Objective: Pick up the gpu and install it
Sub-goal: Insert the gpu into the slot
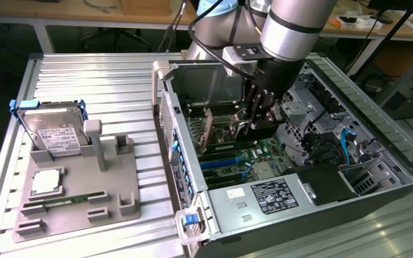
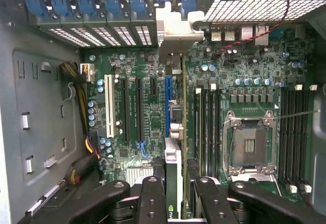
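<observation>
The end effector (image 2: pixel 175 193) fills the foreground of the wrist view, its dark fingers (image 2: pixel 152 198) closed narrowly on the gpu (image 2: pixel 173 168), which stands on edge between them. The card runs away from the camera toward the rear wall of the computer case (image 2: pixel 46 132), its silvery bracket (image 2: pixel 175 30) up against the row of perforated slot covers and blue clips (image 2: pixel 102 7). It sits over the motherboard (image 2: pixel 147 112), just beside a blue expansion slot (image 2: pixel 167 107); whether its edge is seated in a slot cannot be told. A white slot (image 2: pixel 108 104) and 3 black slots lie on one side of the card, and the memory slots (image 2: pixel 206 117) and the bare processor socket (image 2: pixel 249 145) on the other.

In the exterior view the end effector (image 1: pixel 253 121) reaches down into the open case (image 1: pixel 378 161), carried by the silver and black arm (image 1: pixel 292 32), with the gpu (image 1: pixel 246 126) partly hidden beneath it above the green board. The power supply (image 1: pixel 264 201) with its white label sits at the near end of the case. To the exterior view's left, on the ribbed metal surface (image 1: pixel 99 70), a gray holder tray (image 1: pixel 113 177) carries a hard drive (image 1: pixel 56 131) in a blue frame standing upright, a square processor (image 1: pixel 47 183) lying flat and a thin green memory stick (image 1: pixel 59 201) well apart from the case. Wooden benches (image 1: pixel 70 13) stand behind.
</observation>
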Available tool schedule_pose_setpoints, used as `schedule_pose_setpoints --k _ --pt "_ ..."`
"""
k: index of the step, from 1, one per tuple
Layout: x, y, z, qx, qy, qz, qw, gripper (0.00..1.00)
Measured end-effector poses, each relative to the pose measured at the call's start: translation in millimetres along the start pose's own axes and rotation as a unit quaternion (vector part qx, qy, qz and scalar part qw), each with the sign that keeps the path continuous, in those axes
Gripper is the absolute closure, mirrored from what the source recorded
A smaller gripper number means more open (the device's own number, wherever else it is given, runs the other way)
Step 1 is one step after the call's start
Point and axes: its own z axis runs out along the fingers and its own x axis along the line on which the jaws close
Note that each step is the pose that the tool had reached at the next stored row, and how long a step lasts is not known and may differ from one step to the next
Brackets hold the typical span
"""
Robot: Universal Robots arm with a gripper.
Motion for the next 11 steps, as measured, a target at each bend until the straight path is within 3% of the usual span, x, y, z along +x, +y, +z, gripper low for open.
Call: schedule_pose_setpoints --k 11 --pt "-0.1 2.8 6.6 0.0001 0.0005 0.0 1.0 0.73"
